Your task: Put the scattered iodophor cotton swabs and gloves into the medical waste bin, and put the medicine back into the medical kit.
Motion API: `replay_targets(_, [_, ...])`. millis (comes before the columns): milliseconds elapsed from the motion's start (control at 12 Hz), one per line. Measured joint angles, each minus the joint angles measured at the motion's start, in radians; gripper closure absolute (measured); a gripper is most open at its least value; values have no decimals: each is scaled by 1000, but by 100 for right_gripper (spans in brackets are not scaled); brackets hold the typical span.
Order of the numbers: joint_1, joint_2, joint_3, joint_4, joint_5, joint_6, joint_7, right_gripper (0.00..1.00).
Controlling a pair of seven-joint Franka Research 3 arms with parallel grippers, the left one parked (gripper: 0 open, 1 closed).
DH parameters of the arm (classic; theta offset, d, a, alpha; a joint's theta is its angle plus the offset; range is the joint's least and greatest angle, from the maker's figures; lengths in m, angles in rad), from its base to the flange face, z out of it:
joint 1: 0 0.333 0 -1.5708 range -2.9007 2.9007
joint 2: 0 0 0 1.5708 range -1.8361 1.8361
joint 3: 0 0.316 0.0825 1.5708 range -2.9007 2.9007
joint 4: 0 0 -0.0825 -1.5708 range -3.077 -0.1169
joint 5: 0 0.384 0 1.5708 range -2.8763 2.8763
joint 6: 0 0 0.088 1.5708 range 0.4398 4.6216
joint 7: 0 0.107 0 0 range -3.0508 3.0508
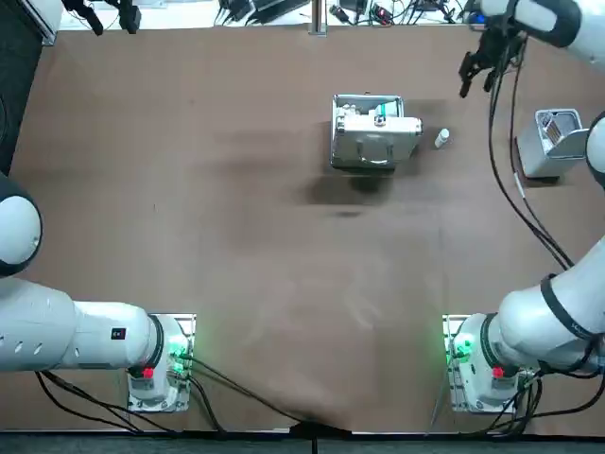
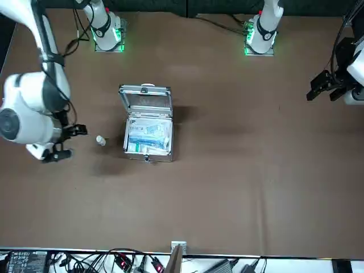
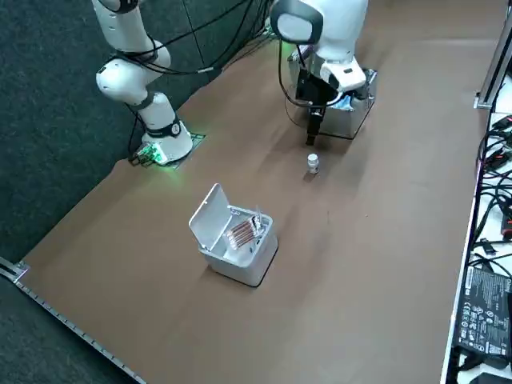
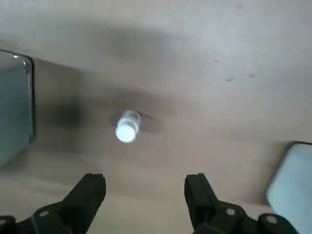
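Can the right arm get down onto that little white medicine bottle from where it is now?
Probably yes: the right gripper hovers open near the medicine bottle, which stands alone between kit and bin, nothing touching it.

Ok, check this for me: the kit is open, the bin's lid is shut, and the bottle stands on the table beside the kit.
One thing is wrong: the bin's lid is open, tipped back, with swabs inside, as the right side view shows. The kit is open, and the bottle stands on the table beside it. The right hand hangs open above the bottle.
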Motion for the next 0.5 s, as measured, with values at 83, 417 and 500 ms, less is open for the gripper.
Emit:
replay_targets(83, [14, 5, 0, -37, 0, 51, 27, 0])
replay_targets(417, [39, 10, 0, -185, 0, 273, 59, 0])
replay_targets(500, [39, 10, -3, -252, 0, 381, 59, 0])
